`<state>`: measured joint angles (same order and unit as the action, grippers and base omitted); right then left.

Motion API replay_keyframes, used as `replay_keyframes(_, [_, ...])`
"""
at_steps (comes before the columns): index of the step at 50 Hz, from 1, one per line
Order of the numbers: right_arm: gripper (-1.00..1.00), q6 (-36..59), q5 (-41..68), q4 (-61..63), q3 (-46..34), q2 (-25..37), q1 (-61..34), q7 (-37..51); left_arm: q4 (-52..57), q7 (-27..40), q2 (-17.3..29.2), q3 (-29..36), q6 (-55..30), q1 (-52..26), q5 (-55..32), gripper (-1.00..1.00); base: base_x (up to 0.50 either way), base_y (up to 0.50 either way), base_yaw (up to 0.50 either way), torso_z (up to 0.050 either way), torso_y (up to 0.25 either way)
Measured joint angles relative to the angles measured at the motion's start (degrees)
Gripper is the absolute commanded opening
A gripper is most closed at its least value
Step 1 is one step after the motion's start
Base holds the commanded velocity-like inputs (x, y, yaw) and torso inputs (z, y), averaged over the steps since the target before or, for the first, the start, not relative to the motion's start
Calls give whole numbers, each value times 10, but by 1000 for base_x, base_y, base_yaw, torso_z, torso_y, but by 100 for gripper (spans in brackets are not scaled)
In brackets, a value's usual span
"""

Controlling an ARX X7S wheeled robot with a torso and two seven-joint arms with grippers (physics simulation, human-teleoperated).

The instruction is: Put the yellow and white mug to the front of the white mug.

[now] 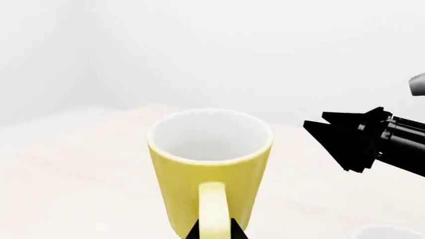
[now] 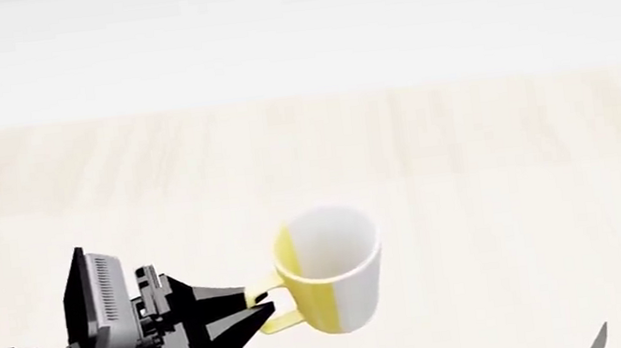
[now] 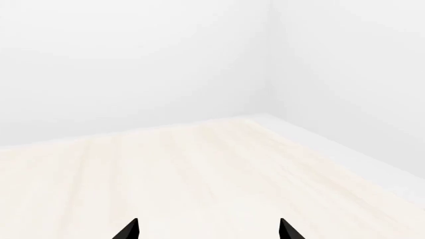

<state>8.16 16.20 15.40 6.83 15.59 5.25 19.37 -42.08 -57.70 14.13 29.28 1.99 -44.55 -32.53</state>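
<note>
Here the left gripper (image 2: 259,313) is pinching the yellow handle (image 1: 214,209) of the yellow and white mug (image 2: 330,281), one black fingertip on each side of the loop. The mug is sitting low in the head view, near the robot, but I cannot tell if it is resting on the pale wooden counter (image 2: 497,161) or hanging just above it. It is looking hard and smooth, like glazed cup ware, so it is probably stiff, a bit slippery, and could chip if bumped. It seems light and empty, with only white showing inside. The handle looks like the best place to hold it, since the round body is too wide. The mug is standing upright, its long axis running up and down, its mouth facing up, and its handle pointing at the left gripper. The right gripper (image 3: 207,230) is spread wide with nothing between its tips. The white mug (image 1: 388,232) is only peeking in as a rim in the left wrist view.
</note>
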Motion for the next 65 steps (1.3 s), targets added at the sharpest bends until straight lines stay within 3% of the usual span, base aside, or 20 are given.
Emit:
replay_keyframes(27, [100,-2,3,3,-5,4,1,5,-287,-72,-76,-12,151,-36,47,-100,0,0,0,0,0])
replay_keyframes(65, [100,-5,7,5,-11,9,5,11,-315,-99,-109,-234,173,-6,250,-100,0,0,0,0,0])
